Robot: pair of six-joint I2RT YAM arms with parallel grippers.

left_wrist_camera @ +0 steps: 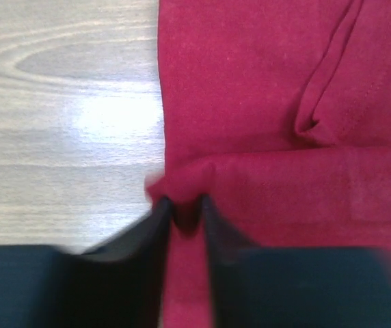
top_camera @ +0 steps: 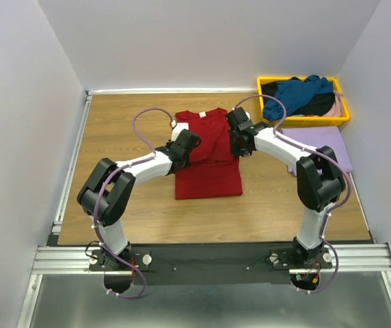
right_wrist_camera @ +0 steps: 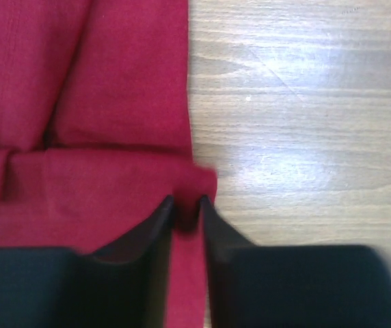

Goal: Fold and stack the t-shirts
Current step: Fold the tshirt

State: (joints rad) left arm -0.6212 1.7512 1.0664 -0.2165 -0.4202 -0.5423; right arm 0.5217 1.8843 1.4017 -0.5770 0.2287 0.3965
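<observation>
We find the middle t-shirt (top_camera: 209, 171) lying flat at the centre of the table (top_camera: 127, 116), collar toward the far wall. The left gripper (top_camera: 182, 147) sits at its left edge and the right gripper (top_camera: 240, 143) at its right edge, each with a fold of that edge between its fingers. In the far right corner stands the tray (top_camera: 305, 121), with a heap of t-shirts (top_camera: 298, 92) in it. Just before the tray lies the flat t-shirt (top_camera: 332, 145).

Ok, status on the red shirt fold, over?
Left end effector and right end effector each pinching dark red t-shirt edge. Shirt lying on table. Nothing obstructing.
</observation>
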